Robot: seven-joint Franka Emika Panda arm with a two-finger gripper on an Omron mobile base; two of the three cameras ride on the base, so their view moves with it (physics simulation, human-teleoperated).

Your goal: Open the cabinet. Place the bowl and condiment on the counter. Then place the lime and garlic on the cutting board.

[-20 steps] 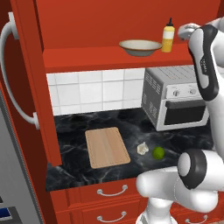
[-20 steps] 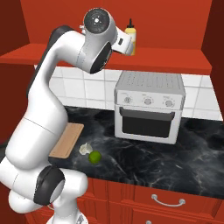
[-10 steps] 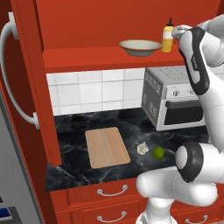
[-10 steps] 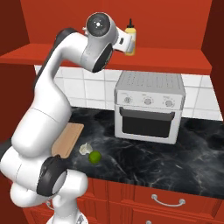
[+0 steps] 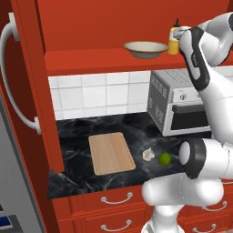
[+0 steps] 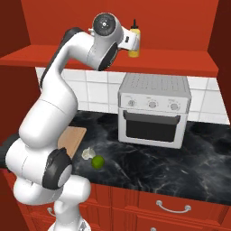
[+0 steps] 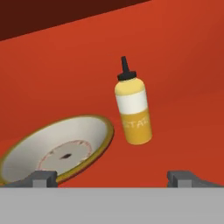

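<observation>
**Pincer raised to the cabinet shelf, jaws wide before the condiment**

Left base view: cabinet (image 5: 27, 91) door swung open at 9 o'clock, curved silver handle (image 5: 13, 77) facing the camera. On the red shelf (image 5: 91, 61), bowl (image 5: 145, 49) at 12 o'clock, condiment (image 5: 174, 41) just beside it toward 3 o'clock, partly masked by the white wrist. Below, on the black veined desk (image 5: 77, 182): cutting board (image 5: 111, 153) bare, garlic (image 5: 148, 154) and lime (image 5: 165, 158) lying close together just off its 3 o'clock edge, apart from the board. Toaster oven (image 5: 182, 104) standing at 3 o'clock against the white tiles (image 5: 95, 95).

Right base view: bowl hidden behind the arm; condiment (image 6: 134, 40) upright on the shelf at 12 o'clock, touching or just behind the hand, contact not resolvable. Lime (image 6: 98, 162) and garlic (image 6: 88, 154) at 8 o'clock on the desk, a corner of the cutting board (image 6: 74, 135) beyond them, toaster oven (image 6: 153, 110) at centre. Red drawers (image 6: 171, 205) with small handles along the bottom.

Hand view: pincer (image 7: 111, 178) spread wide, empty, one fingertip low at 7 o'clock, the other at 5 o'clock. Condiment (image 7: 133, 109) at centre, apart from both tips; bowl (image 7: 59, 148) at 8 o'clock, nearly touching the bottle's base, pale interior turned toward the camera.
</observation>
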